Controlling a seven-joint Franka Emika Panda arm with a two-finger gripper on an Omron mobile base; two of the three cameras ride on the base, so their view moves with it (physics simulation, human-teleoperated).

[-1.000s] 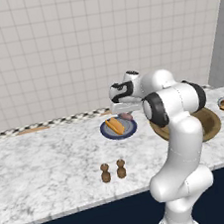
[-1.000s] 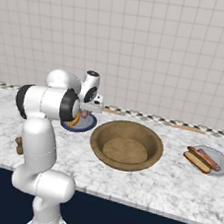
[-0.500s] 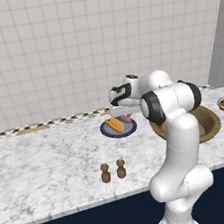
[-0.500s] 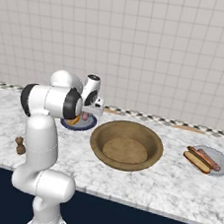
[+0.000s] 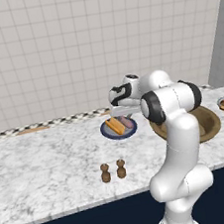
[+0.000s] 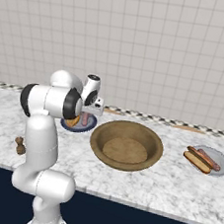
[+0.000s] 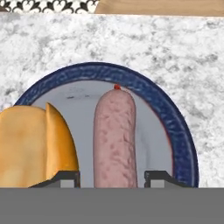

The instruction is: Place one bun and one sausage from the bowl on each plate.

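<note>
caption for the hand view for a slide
Open gripper straddling a sausage lying beside a bun on the dark blue plate.

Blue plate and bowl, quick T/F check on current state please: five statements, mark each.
1. The sausage lies on the dark blue plate beside the bun. True.
2. The wooden bowl holds two buns. False: it holds no food.
3. The gripper has its fingertips on either side of the sausage. True.
4. The second plate is bare. False: a bun and a sausage lie on it.
5. The two small brown shakers stand inside the bowl. False: they stand on the counter.
</note>
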